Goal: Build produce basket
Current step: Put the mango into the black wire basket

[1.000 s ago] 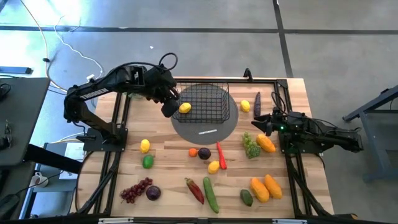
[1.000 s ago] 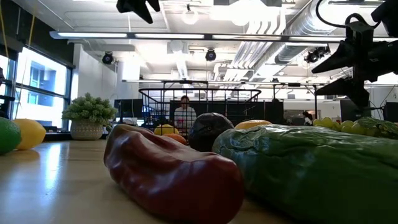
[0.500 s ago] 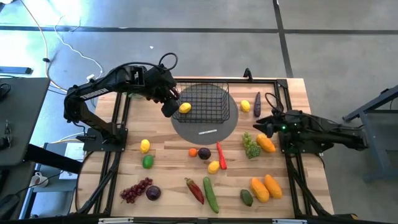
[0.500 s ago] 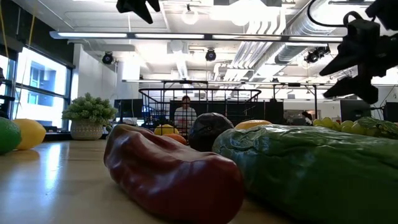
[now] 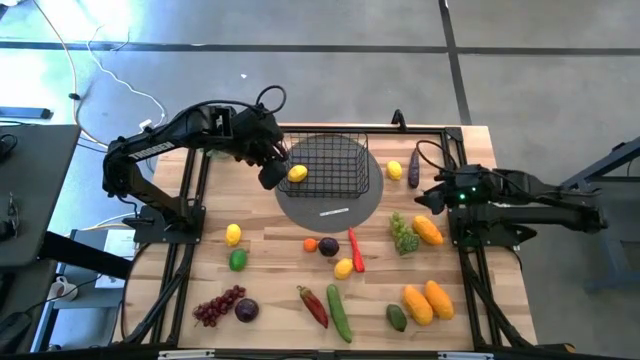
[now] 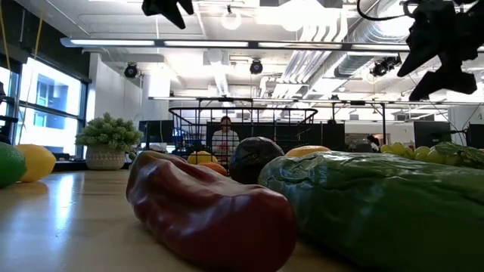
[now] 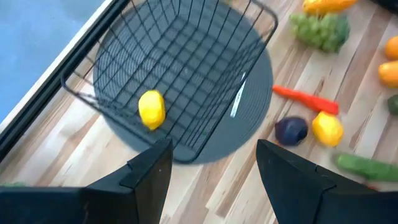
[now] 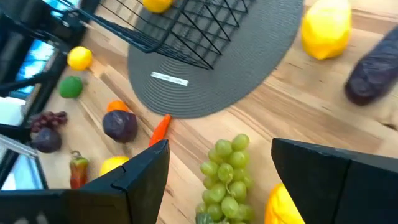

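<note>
**Produce basket on the grey disc, one lemon inside, both grippers raised**

The black wire-mesh basket stands on a round grey disc near the middle of the tabletop's far edge. One yellow lemon lies inside it, against the left wall. The left gripper hangs just beside that wall, above the tabletop, its jaws apart and empty. The right gripper is held over the right part of the tabletop, jaws wide apart and empty, above the green grapes and an orange mango.

The remaining produce lies loose on the wooden tabletop. A second lemon and an aubergine rest near the far right corner, beside the disc. A red chilli lies just in front of the disc. A lemon and a green fruit sit toward the left edge. Purple grapes lie near the front left corner; a cucumber lies at the front edge, and two more mangoes toward the front right corner.
</note>
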`<state>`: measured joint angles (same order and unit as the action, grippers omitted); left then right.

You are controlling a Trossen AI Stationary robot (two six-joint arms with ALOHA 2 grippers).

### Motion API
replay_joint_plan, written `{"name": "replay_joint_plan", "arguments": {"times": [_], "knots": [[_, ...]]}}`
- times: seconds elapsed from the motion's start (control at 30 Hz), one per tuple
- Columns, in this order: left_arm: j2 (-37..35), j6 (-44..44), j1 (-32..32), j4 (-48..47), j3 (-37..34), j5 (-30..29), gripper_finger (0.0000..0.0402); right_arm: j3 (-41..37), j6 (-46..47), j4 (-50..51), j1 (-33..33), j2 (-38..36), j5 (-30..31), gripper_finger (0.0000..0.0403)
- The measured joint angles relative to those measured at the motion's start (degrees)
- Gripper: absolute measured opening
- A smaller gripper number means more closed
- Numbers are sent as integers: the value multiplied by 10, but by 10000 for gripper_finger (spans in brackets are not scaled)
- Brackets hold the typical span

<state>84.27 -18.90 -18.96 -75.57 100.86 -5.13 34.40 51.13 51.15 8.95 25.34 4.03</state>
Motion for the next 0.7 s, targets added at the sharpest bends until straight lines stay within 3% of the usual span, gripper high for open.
{"name": "replay_joint_plan", "arguments": {"times": [0.17, 0.37, 0.7], "knots": [[-2, 5, 14, -41, 0, -1, 223, 60, 3, 61, 0, 70, -2, 264], [-30, 8, 53, -38, -28, -10, 223, 82, 5, 114, 0, 156, -46, 264], [-112, -20, 74, 11, -148, -11, 223, 83, 34, 129, 0, 242, -106, 264]]}}
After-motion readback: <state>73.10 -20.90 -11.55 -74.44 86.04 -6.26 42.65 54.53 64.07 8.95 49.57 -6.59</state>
